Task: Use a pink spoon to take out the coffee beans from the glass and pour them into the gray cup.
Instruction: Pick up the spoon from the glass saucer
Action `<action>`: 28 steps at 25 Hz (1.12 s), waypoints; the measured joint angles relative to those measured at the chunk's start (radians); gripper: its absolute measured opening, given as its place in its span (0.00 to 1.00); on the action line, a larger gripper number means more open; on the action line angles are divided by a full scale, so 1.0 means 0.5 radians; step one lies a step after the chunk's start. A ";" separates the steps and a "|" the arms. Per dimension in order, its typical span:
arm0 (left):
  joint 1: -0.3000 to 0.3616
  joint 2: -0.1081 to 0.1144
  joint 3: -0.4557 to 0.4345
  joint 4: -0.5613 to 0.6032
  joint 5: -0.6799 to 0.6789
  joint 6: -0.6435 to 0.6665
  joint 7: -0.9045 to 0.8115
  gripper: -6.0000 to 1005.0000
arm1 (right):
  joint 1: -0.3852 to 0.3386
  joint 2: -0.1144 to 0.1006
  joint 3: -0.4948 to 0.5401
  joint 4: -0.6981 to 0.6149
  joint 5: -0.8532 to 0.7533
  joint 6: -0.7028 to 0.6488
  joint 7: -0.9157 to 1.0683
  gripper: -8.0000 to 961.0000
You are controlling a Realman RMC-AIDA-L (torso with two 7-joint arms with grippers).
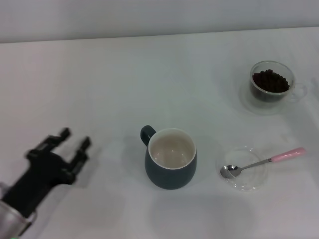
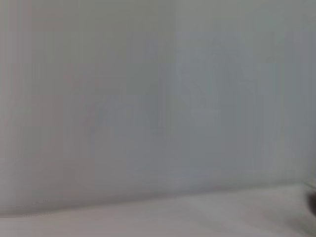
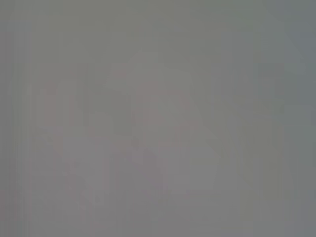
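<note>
Head view: a plain white surface (image 1: 99, 84) fills nearly everything, ending at its far edge against a pale wall. The gray cup (image 1: 171, 159) stands upright near the middle, toward the near edge, cream inside showing, its loop handle pointing to the far left. Toward the right edge, near the cup but apart from it, lies a shallow clear dish (image 1: 244, 169); the pink spoon (image 1: 261, 162) rests across it, metal bowl inside the dish, pink handle end reaching out past the rim toward the right edge. Well apart, near the far right corner, stands the glass (image 1: 271, 88) with the coffee beans (image 1: 270, 81) heaped inside, its clear side handle faint and hard to trace. The left gripper (image 1: 75, 139) hovers at the near left corner, black fingers spread apart with nothing between them, its arm cut off by the picture's edge. The right gripper does not show.

Left wrist view: only blurred pale wall above a strip of white surface (image 2: 197, 217); a dark speck at one edge cannot be made out.

Right wrist view: a uniform gray blur; nothing can be told.
</note>
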 joint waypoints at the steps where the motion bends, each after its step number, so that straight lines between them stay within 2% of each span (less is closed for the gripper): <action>1: 0.020 -0.001 -0.067 0.025 0.001 -0.055 0.008 0.53 | -0.023 -0.001 -0.001 -0.001 -0.006 -0.002 0.036 0.91; 6: 0.040 -0.001 -0.354 0.111 -0.002 -0.219 0.014 0.53 | -0.139 -0.006 -0.003 -0.095 -0.139 -0.013 0.431 0.90; 13: 0.008 0.002 -0.622 0.122 -0.001 -0.272 0.018 0.53 | -0.241 -0.026 -0.003 -0.295 -0.554 -0.054 1.385 0.90; 20: -0.025 0.008 -0.662 0.149 -0.067 -0.280 0.030 0.53 | -0.258 -0.067 -0.004 -0.281 -0.938 0.082 1.973 0.90; 28: -0.050 0.017 -0.671 0.165 -0.077 -0.299 0.031 0.53 | -0.336 -0.056 -0.012 -0.207 -1.057 0.157 2.210 0.90</action>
